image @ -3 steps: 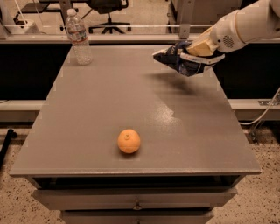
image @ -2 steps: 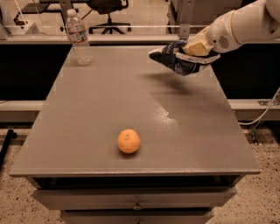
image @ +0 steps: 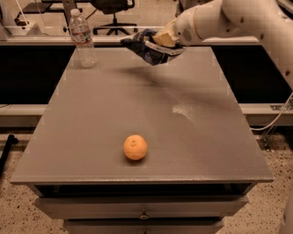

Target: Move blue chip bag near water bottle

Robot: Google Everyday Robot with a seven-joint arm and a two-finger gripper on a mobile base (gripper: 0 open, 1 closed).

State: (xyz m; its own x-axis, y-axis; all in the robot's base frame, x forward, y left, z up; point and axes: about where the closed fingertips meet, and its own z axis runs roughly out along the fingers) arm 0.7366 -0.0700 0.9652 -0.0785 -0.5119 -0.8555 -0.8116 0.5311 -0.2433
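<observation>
The water bottle (image: 82, 39) stands upright at the far left corner of the grey table (image: 91, 123). It is clear with a white cap and a pale label band. My gripper (image: 153, 45) is shut on the blue chip bag (image: 143, 44) and holds it in the air above the far middle of the table. The bag is to the right of the bottle, roughly a bottle's height away from it. The white arm reaches in from the upper right.
An orange fruit (image: 135, 147) lies near the front middle of the table. A drawer front (image: 142, 208) runs below the front edge. An office chair stands behind the table. A cable (image: 274, 121) hangs at the right.
My gripper has carried the blue chip bag to the left along the far side of the table, closer to the water bottle. The orange and the bottle have not moved.
</observation>
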